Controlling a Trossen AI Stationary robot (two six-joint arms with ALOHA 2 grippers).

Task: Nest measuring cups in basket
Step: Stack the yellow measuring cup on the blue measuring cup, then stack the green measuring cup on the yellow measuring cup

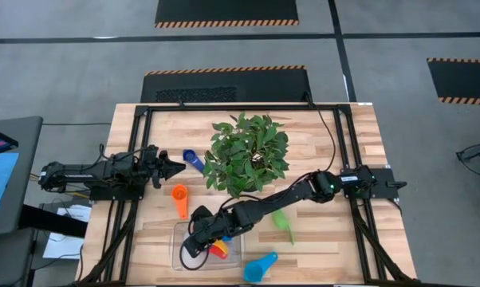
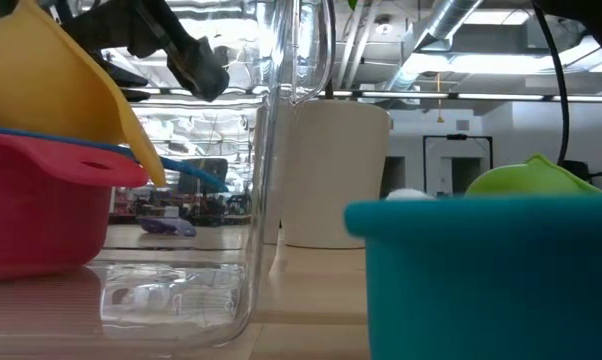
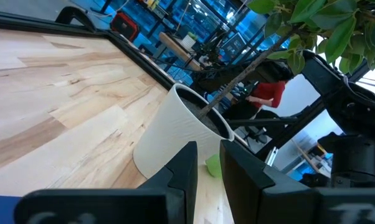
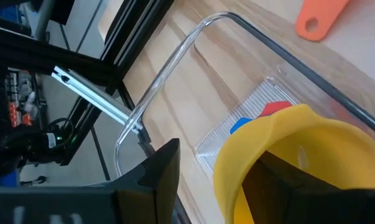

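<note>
Bright, even light (foreground blurred)

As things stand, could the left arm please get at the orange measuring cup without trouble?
Probably yes. The orange measuring cup lies in the open on the table, just nearer the front edge than the left gripper, with nothing between them. The plant and the right arm sit off to the side.

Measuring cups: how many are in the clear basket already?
Done: a red cup with a blue one sits in the basket. Let go: the right end effector is open around the wall of the yellow cup over them. Left: orange, green, light blue and dark blue cups on the table.
</note>
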